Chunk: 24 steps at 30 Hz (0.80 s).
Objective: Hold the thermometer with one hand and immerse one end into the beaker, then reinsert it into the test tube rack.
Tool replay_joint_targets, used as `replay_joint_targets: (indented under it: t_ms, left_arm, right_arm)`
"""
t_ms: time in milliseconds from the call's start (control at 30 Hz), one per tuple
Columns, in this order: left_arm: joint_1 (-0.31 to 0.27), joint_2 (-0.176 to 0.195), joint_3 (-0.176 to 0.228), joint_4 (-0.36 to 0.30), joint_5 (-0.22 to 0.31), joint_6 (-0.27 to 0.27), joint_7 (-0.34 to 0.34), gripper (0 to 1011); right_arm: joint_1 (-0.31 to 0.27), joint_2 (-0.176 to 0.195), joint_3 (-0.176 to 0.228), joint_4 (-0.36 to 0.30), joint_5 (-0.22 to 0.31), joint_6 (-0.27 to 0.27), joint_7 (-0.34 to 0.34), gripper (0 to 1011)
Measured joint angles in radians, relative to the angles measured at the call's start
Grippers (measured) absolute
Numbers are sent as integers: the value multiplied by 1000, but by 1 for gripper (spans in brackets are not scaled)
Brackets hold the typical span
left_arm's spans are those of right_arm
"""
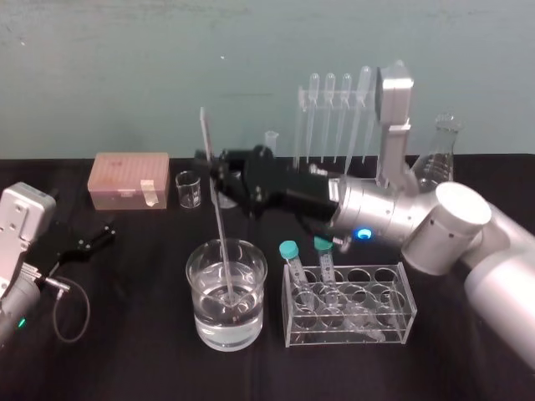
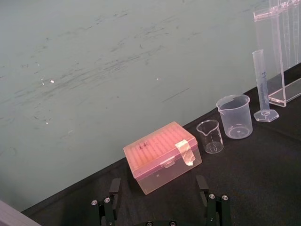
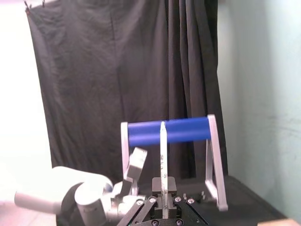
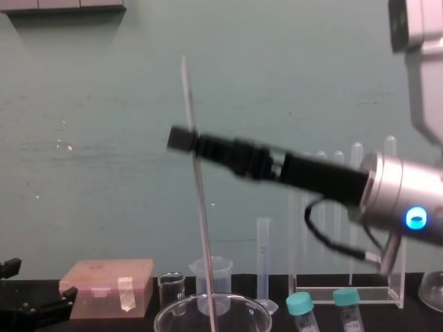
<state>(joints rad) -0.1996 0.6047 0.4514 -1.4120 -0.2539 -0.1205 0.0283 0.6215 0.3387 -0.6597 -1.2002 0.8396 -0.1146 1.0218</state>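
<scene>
The thermometer [image 1: 216, 192], a long thin glass rod, stands nearly upright with its lower end in the water of the wide glass beaker [image 1: 201, 322]. My right gripper [image 1: 219, 171] reaches in from the right and is shut on the rod's upper part, above the beaker; the chest view shows that grip [image 4: 190, 142] on the thermometer [image 4: 201, 207] over the beaker's rim [image 4: 173, 311]. The right wrist view has the rod [image 3: 163, 155] rising from the closed jaws. The tall acrylic test tube rack [image 1: 303, 125], hung with pipettes, stands behind. My left gripper [image 2: 158, 181] rests open at the table's left.
A pink tip box [image 1: 129, 180] and a tiny glass beaker [image 1: 188, 190] sit at the back left. A spouted plastic beaker [image 2: 234, 116] and a graduated cylinder [image 2: 262, 84] stand near the tall rack. A low rack [image 1: 393, 313] with two teal-capped tubes is right of the beaker, a flask [image 1: 439, 159] behind.
</scene>
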Motion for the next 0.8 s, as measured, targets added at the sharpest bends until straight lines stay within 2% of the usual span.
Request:
replay_joint_targets:
  t_ms: [233,333,467,567,667,800]
  left_arm:
    - [0,0,0,0,0,0,0,1008]
    - [0,0,0,0,0,0,0,1008]
    - [0,0,0,0,0,0,0,1008]
    - [0,0,0,0,0,0,0,1008]
    - [0,0,0,0,0,0,0,1008]
    - [0,0,0,0,0,0,0,1008]
  right_arm:
    - [54,11,40,-59,73,78,-19,56]
    - [94,21,73,-98,121,114,-39,56]
    - [123,32,103,-124,143,115,-61,56]
    - [147,49,131,-141,146,94,-89,56]
    - [156,84,156,-158,135,68,-127,56]
    - [128,152,194,-196,113,49,-190,56]
